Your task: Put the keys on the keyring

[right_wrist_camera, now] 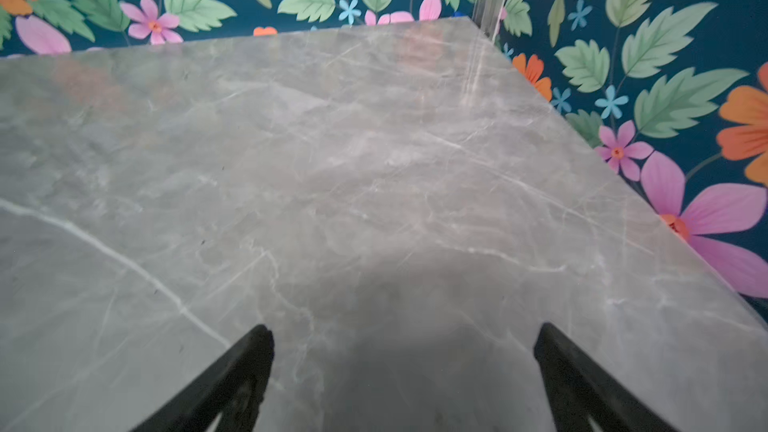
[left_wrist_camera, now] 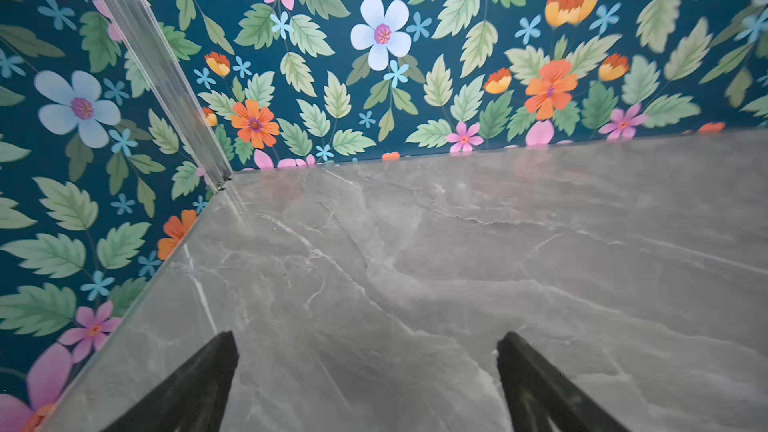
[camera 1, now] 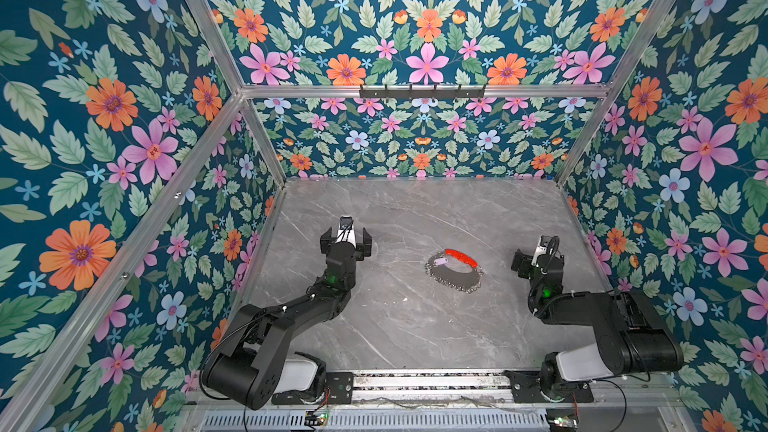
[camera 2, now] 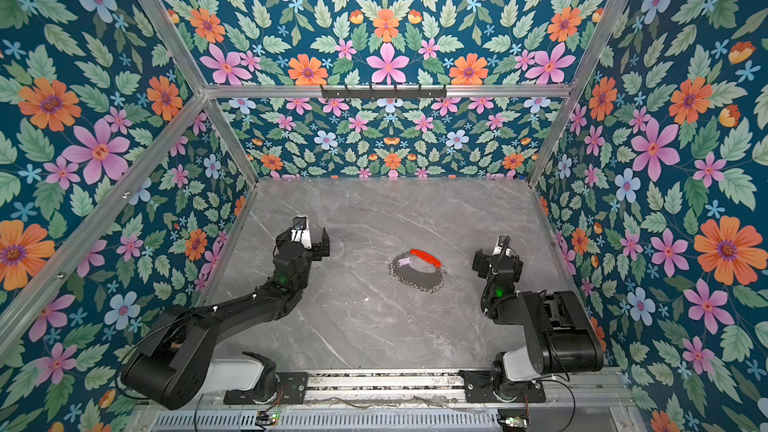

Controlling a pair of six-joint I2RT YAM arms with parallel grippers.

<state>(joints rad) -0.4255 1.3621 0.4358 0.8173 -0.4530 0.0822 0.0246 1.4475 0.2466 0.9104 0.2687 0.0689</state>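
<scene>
Grey marble-pattern tabletop [camera 1: 415, 326] inside a booth of dark teal floral wallpaper walls [camera 1: 104, 118] on an aluminium frame. Black bar of hooks [camera 1: 422, 93] on the back rail, far behind the keyring and high above it.

Keyring [camera 1: 460, 256]: a large loop with a red curved plastic section and a row of small silver split rings. It lies flat on the marble in both top views [camera 2: 424, 256], with nothing gripping it. The red arc is on the back-wall side of the loop and the split rings fan out on the side nearer the arm bases.

Key with lilac oblong plastic tag [camera 1: 441, 261]: at the keyring's left end, just beside the tip of the red arc, also seen at [camera 2: 405, 261]. Can't tell whether it's threaded on or only lying there. Whether there's a second key can't be made out at this size.

Left gripper [camera 1: 346, 238]: well left of the keyring, off the marble. In the left wrist view its black fingers [left_wrist_camera: 199, 388] are spread wide, with only bare marble between them.

Right gripper [right_wrist_camera: 403, 332]: right of the keyring, clear of it. Its fingers [right_wrist_camera: 232, 380] are also spread wide and hold nothing.
</scene>
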